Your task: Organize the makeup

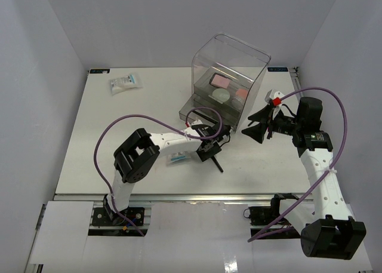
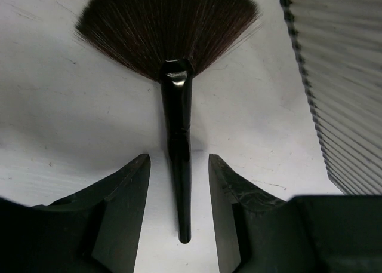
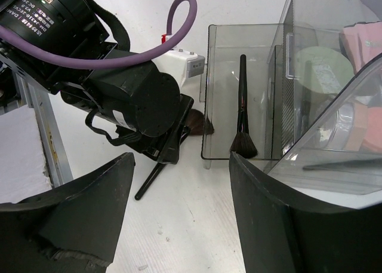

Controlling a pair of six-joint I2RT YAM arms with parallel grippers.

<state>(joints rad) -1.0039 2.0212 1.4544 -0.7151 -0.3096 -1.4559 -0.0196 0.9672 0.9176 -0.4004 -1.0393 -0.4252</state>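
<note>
A black fan brush (image 2: 176, 135) lies flat on the white table, bristles pointing away from me. My left gripper (image 2: 179, 159) is open and straddles its thin handle, with a gap on each side. From above, that handle (image 1: 216, 163) pokes out below the left gripper (image 1: 209, 150). A second black brush (image 3: 242, 100) lies in the pulled-out grey drawer (image 3: 215, 76). A pink palette (image 1: 219, 80) and a round pale compact (image 1: 221, 95) sit inside the clear box (image 1: 230, 58). One white-and-blue packet (image 1: 125, 83) lies at the back left, another (image 1: 178, 159) beside the left arm. My right gripper (image 1: 258, 126) is open and holds nothing.
The clear box's ribbed wall (image 2: 346, 88) stands close on the right of the left gripper. The open drawer's front edge (image 3: 206, 156) lies to the right of the fan brush's bristles. The right gripper (image 3: 182, 156) hovers over bare table, facing the left wrist.
</note>
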